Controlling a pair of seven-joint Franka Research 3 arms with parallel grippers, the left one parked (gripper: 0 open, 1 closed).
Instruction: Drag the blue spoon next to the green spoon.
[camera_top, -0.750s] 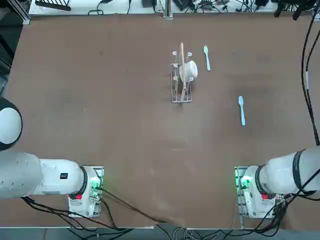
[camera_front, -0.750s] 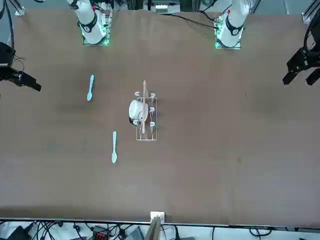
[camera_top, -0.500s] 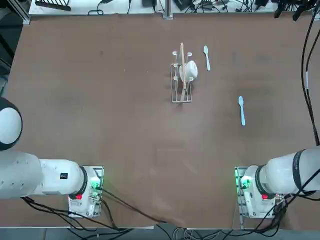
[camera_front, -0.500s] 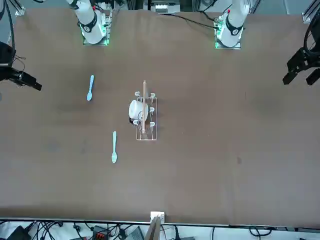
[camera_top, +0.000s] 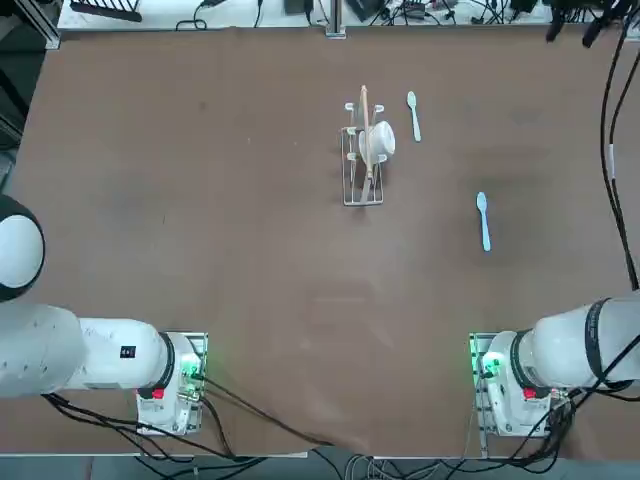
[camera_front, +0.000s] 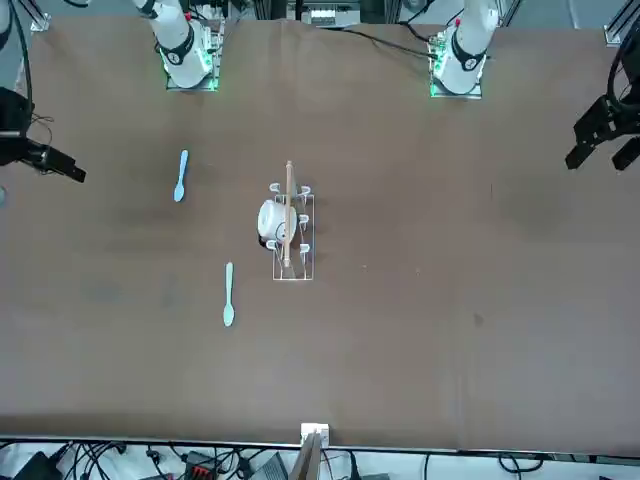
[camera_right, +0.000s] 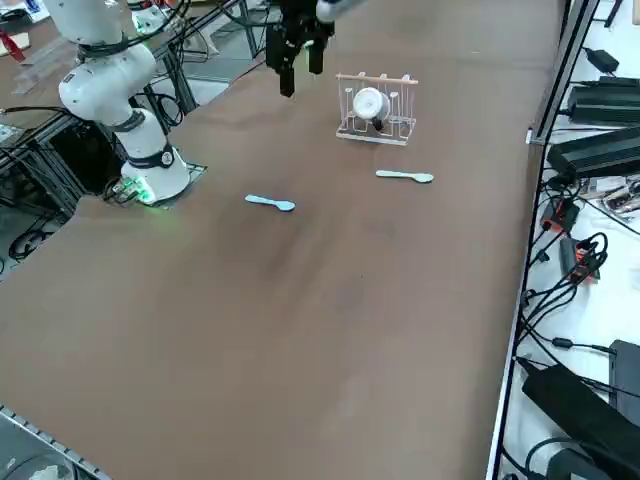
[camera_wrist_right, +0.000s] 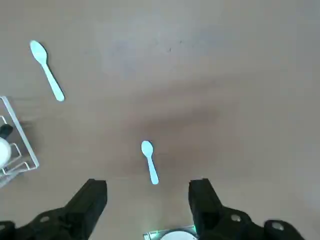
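One blue spoon (camera_wrist_right: 149, 162) below open pincer (camera_wrist_right: 148, 200)

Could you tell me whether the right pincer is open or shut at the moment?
Open. The wrist view shows the right pincer with a wide gap between its fingers, high above the blue spoon and holding nothing.

Wire rack (camera_top: 363, 152) (holding a white cup (camera_top: 381, 140)), brown table (camera_top: 200, 200)

My wrist camera looks straight down from high up, sharing the small light-blue plastic spoon (camera_wrist_right: 149, 162) with the overhead view (camera_top: 483, 220).
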